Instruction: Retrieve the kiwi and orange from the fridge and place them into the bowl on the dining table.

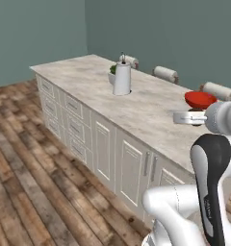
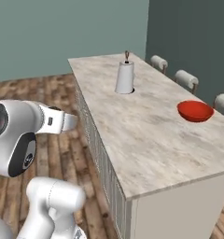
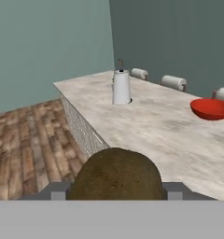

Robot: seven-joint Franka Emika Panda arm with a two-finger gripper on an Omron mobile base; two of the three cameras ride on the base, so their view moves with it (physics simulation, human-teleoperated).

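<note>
The long rectangular dining table (image 2: 146, 135), an island with a light beige marble-patterned top, stretched away from the robot toward dull teal-green walls that met in a corner behind it. Its cream-white base showed panelled drawers and doors (image 1: 108, 144) along the side seen in the left base view, and the floor (image 1: 26, 182) around it was laid in worn brown and grey wooden planks. Stools with pale rolled backs (image 2: 186, 79) stood in a row along the far edge of the top.

A tall white pitcher-like jug with a thin dark stem at its top (image 2: 125, 77) stood upright on the marble toward the far end, with a small white pot of green leaves (image 1: 112, 73) just behind it in the left base view. The wide, shallow, glossy red bowl (image 2: 195, 111) sat on the table near the stool side, well apart from the jug.

In the hand view the two-finger gripper (image 3: 115, 192) was closed on the dark brown-olive, rough-skinned kiwi (image 3: 115, 175), which bulged up between the grey finger tips (image 3: 55, 192) and sat held off the near edge of the table, well short of the bowl. The marble between the fruit and the bowl lay bare
</note>
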